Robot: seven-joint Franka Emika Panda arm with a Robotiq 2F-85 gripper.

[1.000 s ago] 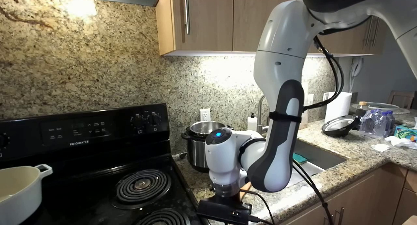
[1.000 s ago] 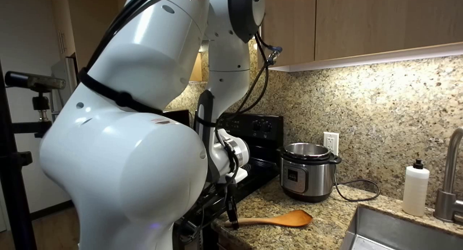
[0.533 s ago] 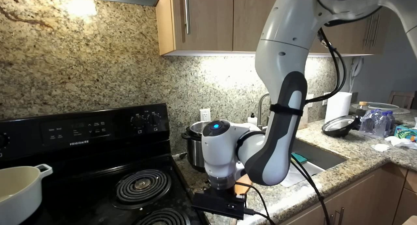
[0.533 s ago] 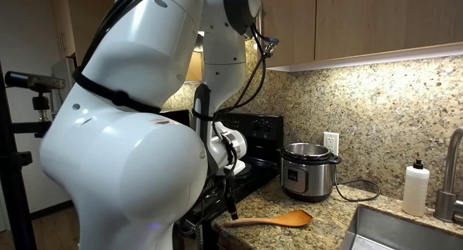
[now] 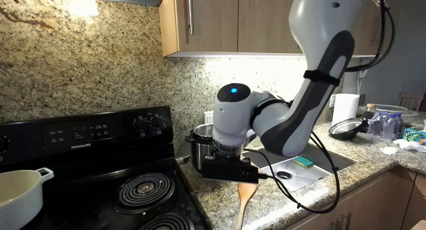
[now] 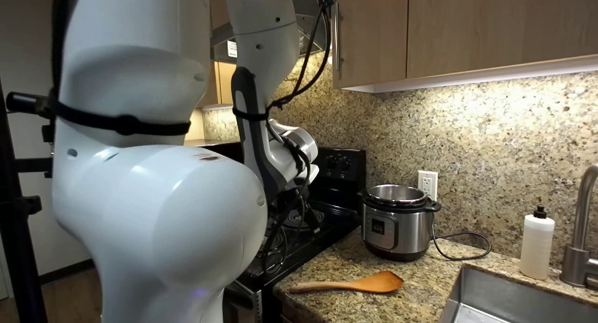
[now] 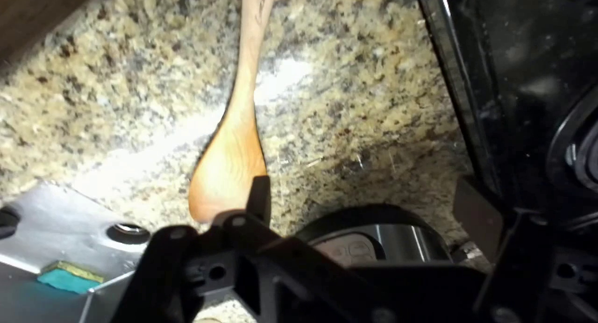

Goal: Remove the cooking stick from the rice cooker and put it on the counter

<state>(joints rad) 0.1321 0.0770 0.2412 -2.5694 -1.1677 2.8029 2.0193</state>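
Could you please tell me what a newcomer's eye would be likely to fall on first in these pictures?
Most likely the big white robot arm, which fills much of the left half of an exterior view. Next would probably come the orange-brown wooden spoon, lying on the speckled counter in front of the steel cooker. In the wrist view, the black gripper stands out, its jaws wide apart.

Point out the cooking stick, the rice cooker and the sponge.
Cooking stick point(image 7: 239, 124): wrist view, where the neck widens into the head.
Rice cooker point(image 6: 407, 232): in an exterior view, on the steel side wall.
Sponge point(image 5: 303, 161): in an exterior view, on the teal top face.
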